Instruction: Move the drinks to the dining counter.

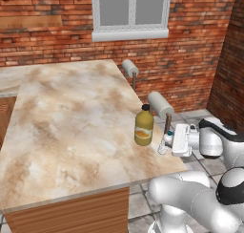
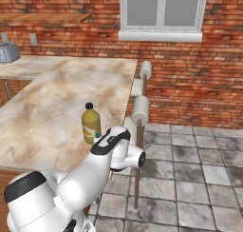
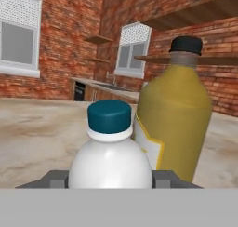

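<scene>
The yellow juice bottle (image 1: 144, 126) (image 2: 91, 124) (image 3: 174, 114) with its black cap stands upright near the right edge of the dining counter (image 1: 71, 122) (image 2: 47, 117) (image 3: 42, 133). Just right of it, at the counter's edge, is the small white water bottle (image 1: 164, 144) (image 2: 97, 137) (image 3: 110, 151) with a teal cap. My gripper (image 1: 168, 142) (image 3: 110, 179) is shut on the water bottle, one finger on each side of its body. In the hand view the two bottles sit close together, the juice bottle behind and to the right. Whether the water bottle's base touches the stone I cannot tell.
Round grey-cushioned stools (image 1: 159, 103) (image 2: 141, 111) stand along the counter's right edge, another farther back (image 1: 129, 67) (image 2: 145, 69). Grey tiled floor (image 2: 190, 169) lies to the right, with a brick wall and window (image 1: 131, 10) behind. A toaster (image 2: 7, 53) sits on the far counter.
</scene>
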Robot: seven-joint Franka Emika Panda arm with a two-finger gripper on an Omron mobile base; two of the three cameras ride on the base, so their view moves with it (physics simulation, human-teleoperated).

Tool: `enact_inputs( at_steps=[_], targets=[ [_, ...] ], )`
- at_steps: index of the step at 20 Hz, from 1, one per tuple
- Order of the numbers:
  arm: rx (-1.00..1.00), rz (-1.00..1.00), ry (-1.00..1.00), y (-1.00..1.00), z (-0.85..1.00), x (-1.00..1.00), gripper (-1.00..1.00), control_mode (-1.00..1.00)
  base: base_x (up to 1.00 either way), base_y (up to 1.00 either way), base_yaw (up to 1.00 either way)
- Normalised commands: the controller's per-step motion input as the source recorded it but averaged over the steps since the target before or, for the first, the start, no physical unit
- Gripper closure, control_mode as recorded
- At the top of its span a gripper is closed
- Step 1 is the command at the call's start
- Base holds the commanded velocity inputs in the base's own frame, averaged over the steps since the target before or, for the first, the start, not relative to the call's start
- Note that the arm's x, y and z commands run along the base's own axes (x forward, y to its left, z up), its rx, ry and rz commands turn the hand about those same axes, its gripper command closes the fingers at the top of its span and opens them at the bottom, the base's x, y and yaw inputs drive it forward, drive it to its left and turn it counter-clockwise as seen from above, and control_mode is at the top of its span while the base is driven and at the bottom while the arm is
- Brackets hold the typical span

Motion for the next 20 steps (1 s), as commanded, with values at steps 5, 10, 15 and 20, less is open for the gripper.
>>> enact_inputs(
  at_steps=[5,10,15,20],
  targets=[
    [0.00,-0.03,0.00,0.00,-0.23,0.16,1.00,-1.00,0.00,0.00,0.00],
    [0.00,-0.03,0.00,0.00,-0.19,0.21,1.00,-1.00,0.00,0.00,0.00],
    [0.00,-0.03,0.00,0.00,-0.18,0.22,1.00,-1.00,0.00,0.00,0.00],
    [0.00,-0.01,0.00,0.00,-0.21,0.05,1.00,-1.00,0.00,0.00,0.00]
  ],
)
